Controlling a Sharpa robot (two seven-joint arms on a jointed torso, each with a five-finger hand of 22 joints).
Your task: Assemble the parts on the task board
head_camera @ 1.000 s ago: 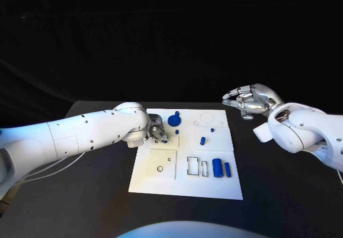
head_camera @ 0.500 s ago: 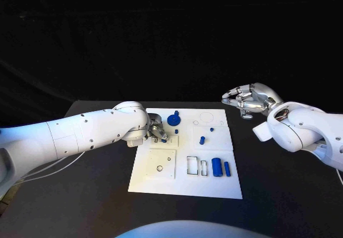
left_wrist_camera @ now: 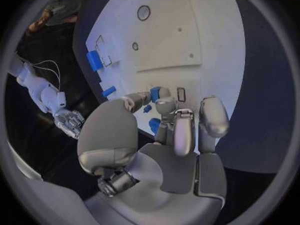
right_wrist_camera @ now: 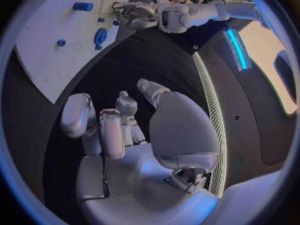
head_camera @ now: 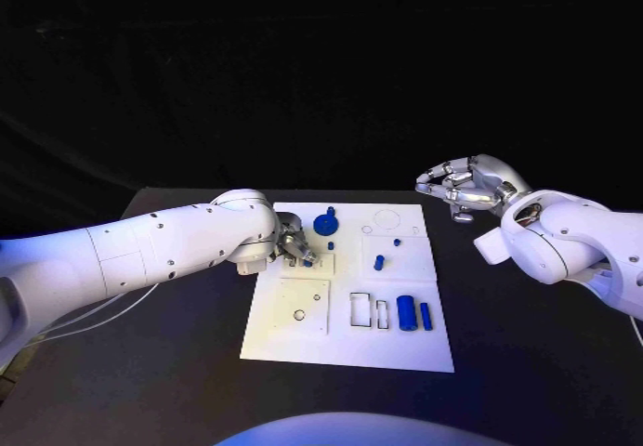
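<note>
White task board (head_camera: 342, 346); blue parts (head_camera: 406, 313); black table (head_camera: 175, 372); silver fingers (left_wrist_camera: 212, 116).

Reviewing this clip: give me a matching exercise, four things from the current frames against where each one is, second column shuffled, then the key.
Column one:
1. left hand
2. right hand
3. blue cylinder
4. round blue part

Column two:
A. near the board's far edge
B. held above the bare table, off the task board's right side
C. lying beside the rectangular cutouts near the board's front
D. fingertips pointing down above the board's left side, near small blue parts

Pairs: 1-D, 2-B, 3-C, 4-A
</note>
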